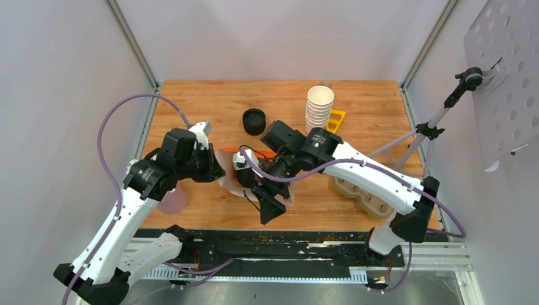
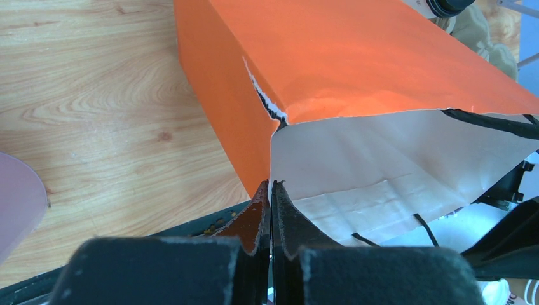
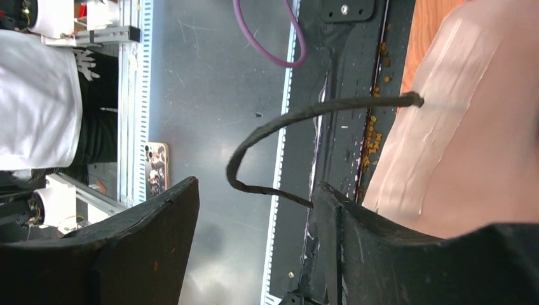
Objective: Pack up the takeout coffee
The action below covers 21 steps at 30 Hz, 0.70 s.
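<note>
We see the left gripper (image 2: 271, 194) pinching the orange paper bag (image 2: 356, 57) by its rim, the right gripper (image 3: 255, 190) gaping wide and empty

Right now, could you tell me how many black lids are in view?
2: a lid at the back, left of the cup stack, behind the bag, and one on a cup. Others may be hidden in or behind the bag.
</note>
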{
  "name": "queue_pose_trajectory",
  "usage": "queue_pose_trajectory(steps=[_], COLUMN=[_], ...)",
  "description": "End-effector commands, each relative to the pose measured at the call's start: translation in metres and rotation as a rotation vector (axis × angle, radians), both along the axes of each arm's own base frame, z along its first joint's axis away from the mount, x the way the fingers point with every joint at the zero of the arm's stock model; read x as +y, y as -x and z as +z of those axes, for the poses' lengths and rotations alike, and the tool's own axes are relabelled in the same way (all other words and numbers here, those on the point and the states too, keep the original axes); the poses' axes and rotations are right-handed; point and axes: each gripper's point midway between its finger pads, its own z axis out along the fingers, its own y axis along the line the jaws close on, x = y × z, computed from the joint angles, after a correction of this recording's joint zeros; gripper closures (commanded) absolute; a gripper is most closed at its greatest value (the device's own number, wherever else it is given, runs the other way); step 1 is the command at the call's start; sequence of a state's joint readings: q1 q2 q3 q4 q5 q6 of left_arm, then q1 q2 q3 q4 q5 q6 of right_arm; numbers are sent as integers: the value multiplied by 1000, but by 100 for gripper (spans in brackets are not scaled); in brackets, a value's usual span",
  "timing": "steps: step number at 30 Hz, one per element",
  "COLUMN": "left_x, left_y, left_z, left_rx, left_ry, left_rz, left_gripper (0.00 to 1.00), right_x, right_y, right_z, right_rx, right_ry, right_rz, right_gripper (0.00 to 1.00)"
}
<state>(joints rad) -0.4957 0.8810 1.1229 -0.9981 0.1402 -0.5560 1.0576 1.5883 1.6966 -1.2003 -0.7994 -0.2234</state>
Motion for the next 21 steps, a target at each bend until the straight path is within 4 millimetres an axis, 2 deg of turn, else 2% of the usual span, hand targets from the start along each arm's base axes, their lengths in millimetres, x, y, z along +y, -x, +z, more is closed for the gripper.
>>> queue_pose_trajectory(steps=[1, 8, 10, 13, 16, 18, 21], left_x=[-3, -3, -2, -2, -2, -2, -5], left_y=[-8, -9, -10, -13, -12, -11, -10], left_z=[13, 15, 18, 21, 19, 16, 16], left_rx=[-45, -53, -61, -70, -69, -62, -68], left_ry=[32, 26, 22, 20, 19, 25, 41], left_rz=[11, 9, 12, 14, 12, 15, 7], left_gripper=[100, 100, 100, 100, 100, 100, 100], right_x=[6, -10, -14, -21, -36, -55, -97], right_y=[-1, -16, -27, -53, -93, -123, -166], right_z=[71, 107, 114, 133, 158, 169, 163], right_rx=[-70, -194, -252, -372, -541, -630, -716], right_ry=[-241, -364, -380, -407, -444, -451, -355], right_rz=[-30, -160, -218, -357, -588, -789, -1092], right_gripper=[32, 30, 29, 26, 24, 24, 23])
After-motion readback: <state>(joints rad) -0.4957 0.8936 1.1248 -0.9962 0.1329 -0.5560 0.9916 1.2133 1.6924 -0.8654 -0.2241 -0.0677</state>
